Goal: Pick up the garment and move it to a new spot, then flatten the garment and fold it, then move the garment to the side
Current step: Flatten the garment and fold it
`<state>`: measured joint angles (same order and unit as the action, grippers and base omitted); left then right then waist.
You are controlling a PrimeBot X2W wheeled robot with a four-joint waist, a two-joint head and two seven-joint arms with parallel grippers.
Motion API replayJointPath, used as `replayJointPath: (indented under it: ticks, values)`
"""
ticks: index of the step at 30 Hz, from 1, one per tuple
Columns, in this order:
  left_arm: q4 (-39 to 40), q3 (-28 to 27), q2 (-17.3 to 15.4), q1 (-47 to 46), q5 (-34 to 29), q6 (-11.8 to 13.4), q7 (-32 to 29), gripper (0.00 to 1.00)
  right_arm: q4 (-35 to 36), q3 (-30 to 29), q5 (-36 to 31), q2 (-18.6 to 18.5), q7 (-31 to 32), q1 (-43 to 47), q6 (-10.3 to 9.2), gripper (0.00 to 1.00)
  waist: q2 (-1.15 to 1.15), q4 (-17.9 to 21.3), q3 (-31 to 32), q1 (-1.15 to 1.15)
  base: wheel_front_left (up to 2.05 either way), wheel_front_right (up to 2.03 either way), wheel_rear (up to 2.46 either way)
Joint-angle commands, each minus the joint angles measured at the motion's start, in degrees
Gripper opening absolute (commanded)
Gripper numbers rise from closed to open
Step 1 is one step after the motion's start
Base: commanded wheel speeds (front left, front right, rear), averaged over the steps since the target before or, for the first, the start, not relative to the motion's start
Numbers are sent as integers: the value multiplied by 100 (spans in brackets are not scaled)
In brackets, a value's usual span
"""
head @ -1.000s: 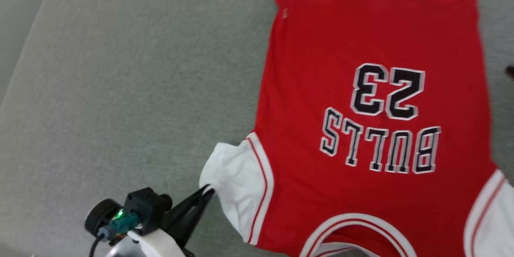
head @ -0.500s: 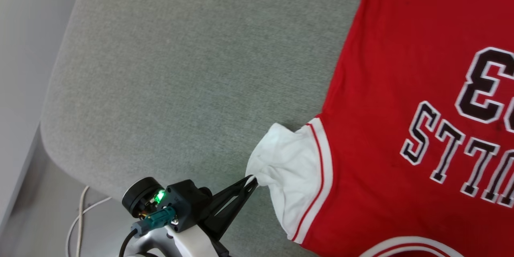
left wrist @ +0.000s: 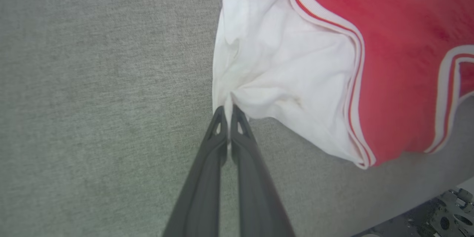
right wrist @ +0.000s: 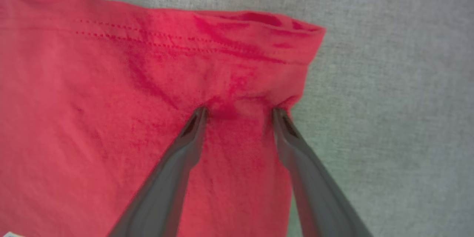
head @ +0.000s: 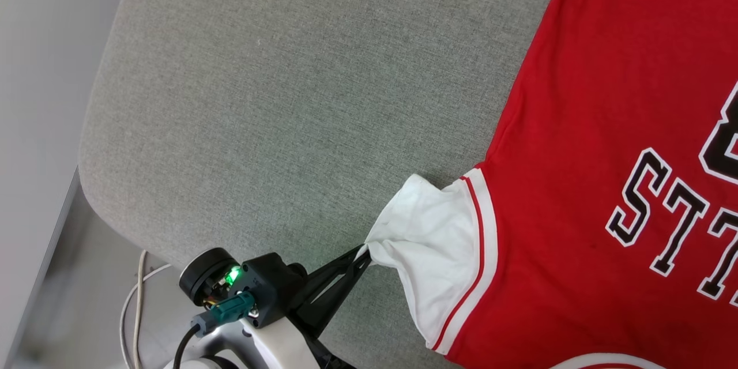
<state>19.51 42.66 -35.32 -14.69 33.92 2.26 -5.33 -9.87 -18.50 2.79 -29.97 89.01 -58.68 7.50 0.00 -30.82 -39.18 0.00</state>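
My left gripper [left wrist: 226, 108] is pinched shut on the white sleeve of the garment [head: 576, 127], whose red body spreads beyond its tips on the grey cushion [head: 288, 98]. The right gripper [right wrist: 239, 110] stands wide open, tips on the hem corner: I'd close there, then tension evenly.

Left gripper [head: 362, 253]: long black slotted fingers [head: 334, 285]; behind them black housing [head: 268, 288], green LED [head: 233, 275], teal plug [head: 228, 309], black cable [head: 181, 349], white forearm [head: 282, 346].
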Motion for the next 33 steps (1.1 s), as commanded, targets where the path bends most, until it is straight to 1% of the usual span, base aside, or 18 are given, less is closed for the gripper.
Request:
replayJointPath:
  ticks: [1,8,15,19,22,27,33]
  values:
    - [-12,-1,37,-101,-22,15,34,0,-237,-4,31,153,133,478,-1,0,0,9,-2,0,0,0,0]
    - [-83,-44,8,-115,-7,31,62,0,-208,-33,115,121,147,651,-2,0,0,147,176,0,0,0,0]
    - [-107,-141,-92,18,44,167,81,0,-74,-16,333,151,122,1139,-2,0,0,541,665,0,0,0,0]
    - [-116,-203,-145,126,119,266,80,0,68,-80,413,209,84,1654,-2,0,0,829,1030,0,0,0,0]
    - [-113,-253,-191,230,168,352,79,0,136,-135,555,348,18,2067,-2,0,0,1069,1321,0,0,0,0]
    - [-127,-369,-217,509,299,596,160,0,265,-47,930,544,-213,2797,-2,0,0,1474,1842,0,0,0,0]
    - [-220,-463,-271,874,449,820,251,0,573,77,1461,654,-524,3804,-2,0,0,1912,2416,0,0,0,0]
